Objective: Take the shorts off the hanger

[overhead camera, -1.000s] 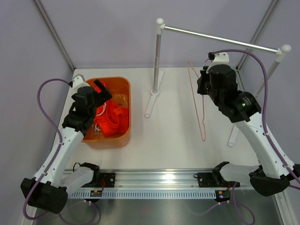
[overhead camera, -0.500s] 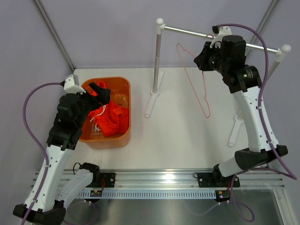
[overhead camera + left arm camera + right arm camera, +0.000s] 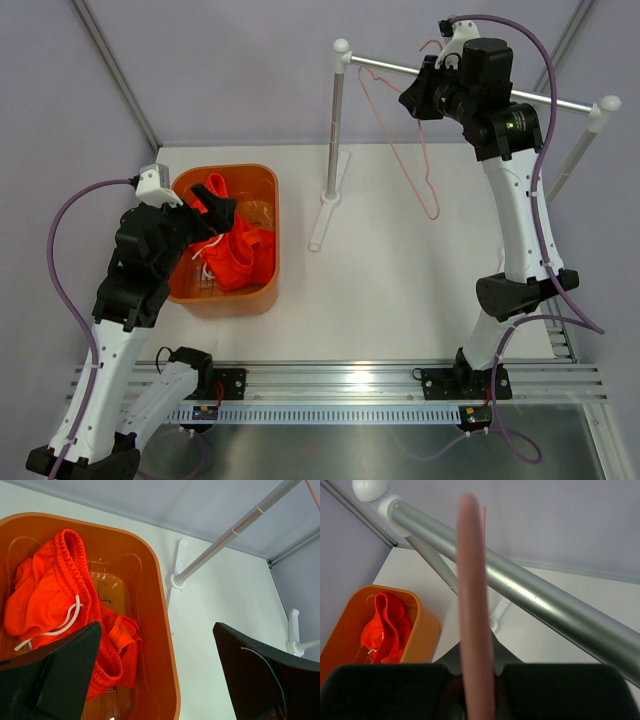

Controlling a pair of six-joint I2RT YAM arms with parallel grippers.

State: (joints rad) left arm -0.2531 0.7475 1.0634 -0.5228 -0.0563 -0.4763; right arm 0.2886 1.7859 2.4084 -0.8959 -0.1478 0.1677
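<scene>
Two tools logged. Right tool (image 3: 472, 690): clamped on hanger (image 3: 470, 605), bare wire, held up at the rail (image 3: 390, 68); contact with rail not discernible. Left tool (image 3: 217, 198): jaws wide apart, left of rail, over basket (image 3: 272, 200). Shorts (image 3: 235, 255): bunched inside basket, off the hanger.

Looking down past the left gripper (image 3: 156, 630), jaws spread wide, dark fingers (image 3: 60, 675) in the bottom corners. Beside the left finger: shorts (image 3: 45, 595) crumpled inside the orange basket (image 3: 137, 547), white drawstring (image 3: 70, 620) looped on top. Right of the basket: white table (image 3: 225, 595), silver post (image 3: 240, 525) slanting up from a white foot (image 3: 176, 575). Second white foot (image 3: 294, 630) at the right edge.
</scene>
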